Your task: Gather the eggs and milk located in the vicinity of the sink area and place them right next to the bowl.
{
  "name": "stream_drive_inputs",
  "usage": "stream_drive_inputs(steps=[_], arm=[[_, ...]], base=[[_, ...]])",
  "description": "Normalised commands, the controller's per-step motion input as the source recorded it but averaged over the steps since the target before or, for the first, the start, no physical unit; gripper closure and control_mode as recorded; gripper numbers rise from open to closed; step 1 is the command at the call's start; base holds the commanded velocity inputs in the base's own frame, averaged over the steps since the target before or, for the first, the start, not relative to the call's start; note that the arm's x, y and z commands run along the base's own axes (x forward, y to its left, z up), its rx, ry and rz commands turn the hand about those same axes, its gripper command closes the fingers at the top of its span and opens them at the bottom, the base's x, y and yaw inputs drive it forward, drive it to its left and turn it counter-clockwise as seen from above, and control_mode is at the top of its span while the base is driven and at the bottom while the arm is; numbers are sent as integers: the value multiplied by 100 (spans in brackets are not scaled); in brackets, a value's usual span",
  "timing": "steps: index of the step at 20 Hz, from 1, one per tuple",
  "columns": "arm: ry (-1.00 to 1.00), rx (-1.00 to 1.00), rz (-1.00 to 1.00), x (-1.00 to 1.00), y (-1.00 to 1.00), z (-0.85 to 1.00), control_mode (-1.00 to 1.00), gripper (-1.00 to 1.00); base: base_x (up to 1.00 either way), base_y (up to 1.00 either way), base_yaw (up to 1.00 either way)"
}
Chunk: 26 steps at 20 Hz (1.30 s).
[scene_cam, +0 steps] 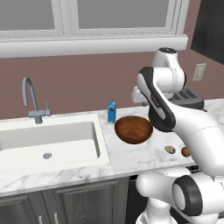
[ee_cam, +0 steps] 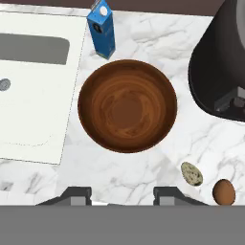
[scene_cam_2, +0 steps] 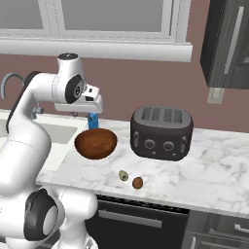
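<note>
Gripper [ee_cam: 122,195] hangs above the counter [ee_cam: 143,172], fingers apart, holding nothing. Milk [ee_cam: 102,30] stands just behind the bowl [ee_cam: 127,105]; both eggs [ee_cam: 192,173] lie nearby.

This is a home kitchen. A white marble counter [scene_cam: 131,157] holds a white sink [scene_cam: 48,142] with a curved grey faucet [scene_cam: 30,98] on the left and a black toaster [scene_cam_2: 161,133] on the right, under a wide window [scene_cam: 87,19] in a brownish-pink wall. Dark grey cabinet doors [scene_cam: 65,203] stand below the counter, a dark wall cabinet [scene_cam_2: 228,44] hangs at the far right, and an outlet [scene_cam: 199,72] sits on the wall.
</note>
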Motion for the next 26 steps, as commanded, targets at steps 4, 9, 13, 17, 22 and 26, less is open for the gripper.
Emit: stream_drive_inputs(steps=[4, 9, 13, 17, 22, 26], arm=[[6, 0, 2, -3, 0, -3, -100, -100], [13, 0, 5, -1, 7, -22, -100, -100], [3, 0, 0, 0, 10, -27, -100, -100], [6, 0, -2, 4, 10, -3, -100, -100], [0, -3, -3, 54, 9, -5, -100, -100], [0, -5, -11, 83, 13, -7, -100, -100]], base=[[0, 0, 0], [0, 0, 0], [0, 0, 0], [0, 0, 0], [0, 0, 0], [0, 0, 0]])
